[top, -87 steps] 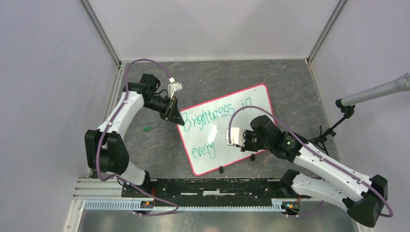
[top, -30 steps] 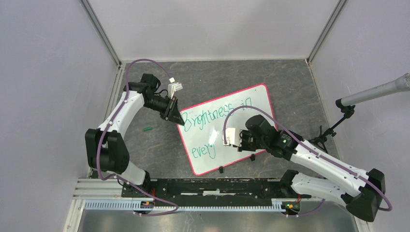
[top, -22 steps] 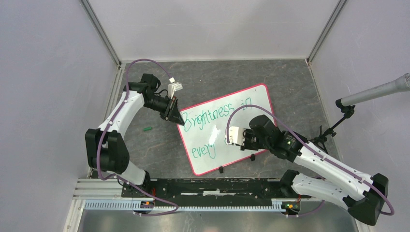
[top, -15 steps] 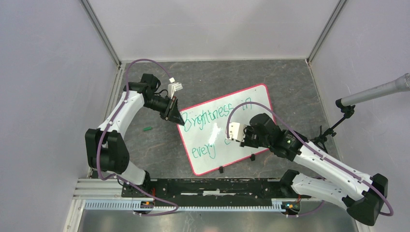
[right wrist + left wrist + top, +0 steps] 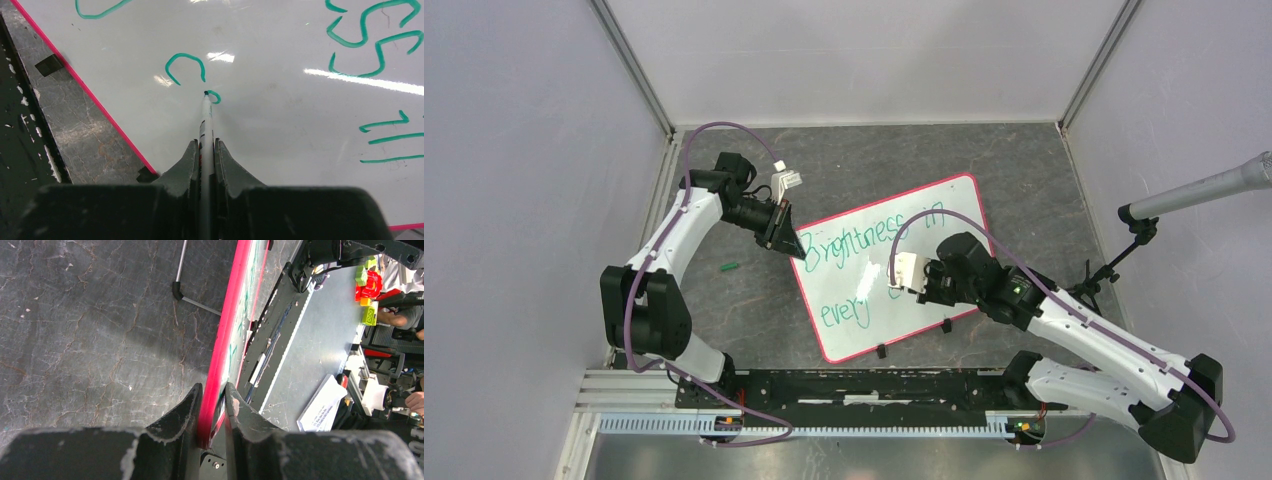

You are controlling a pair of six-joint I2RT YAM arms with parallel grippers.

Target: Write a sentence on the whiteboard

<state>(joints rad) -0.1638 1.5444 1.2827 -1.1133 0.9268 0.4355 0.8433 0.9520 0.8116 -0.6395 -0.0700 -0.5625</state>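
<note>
The whiteboard (image 5: 944,215) lies tilted on the dark table, white with a red-pink rim. The sentence (image 5: 864,240) in green reads "Brightness in" above and "every" (image 5: 844,315) below, with a fresh "c" (image 5: 185,65) after it. My left gripper (image 5: 796,246) is shut on the board's left rim, seen edge-on in the left wrist view (image 5: 222,355). My right gripper (image 5: 896,285) is shut on a slim white marker (image 5: 205,127); its green tip touches the board beside the "c", at a short new curved stroke (image 5: 215,96).
A green marker cap (image 5: 729,267) lies on the table left of the board. Small black clips (image 5: 881,351) sit at the board's near edge. A microphone stand (image 5: 1139,230) reaches in from the right. The black rail (image 5: 864,385) runs along the near side.
My right gripper shifted slightly toward the back of the board, and the marker drew a "c" and a small stroke after "every". The left arm stayed still.
</note>
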